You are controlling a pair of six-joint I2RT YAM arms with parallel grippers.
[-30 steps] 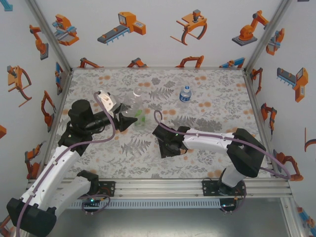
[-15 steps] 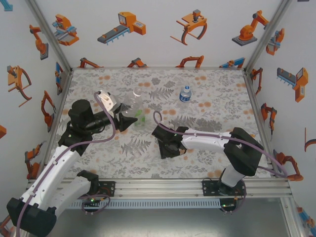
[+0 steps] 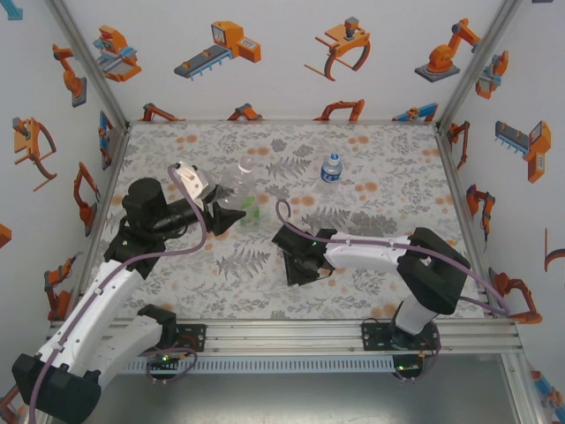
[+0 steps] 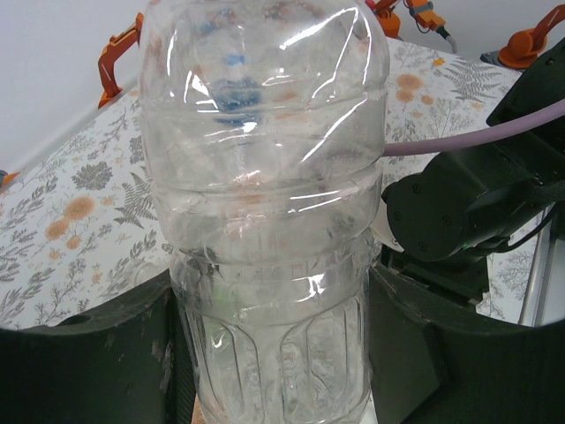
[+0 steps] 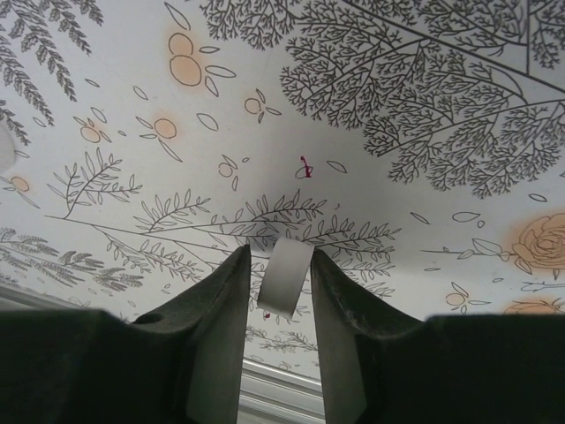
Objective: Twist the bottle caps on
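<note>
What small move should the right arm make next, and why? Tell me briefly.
Probably keep the right gripper low and finish closing its fingers. It is still closing around a white cap, edge-on low over the mat, while the left gripper holds the bottle ready.

The left arm [image 3: 106, 296] had smooth white shells over its long links and bulky matte black housings at the joints; the right arm [image 3: 375, 253] was built the same. A thin lilac cable [image 3: 201, 231] ran along each arm, looping free near the wrist. Each black base sat on a black mounting plate [image 3: 188, 337] at the near edge. A white block [image 3: 187, 177] stood out on the left wrist. The left gripper [image 4: 274, 353] had thick, dull black fingers [image 4: 79, 353] with rounded inner edges. The right gripper [image 5: 281, 291] had black fingers [image 5: 216, 344] with a fine grainy finish, tapering to blunt tips.
</note>
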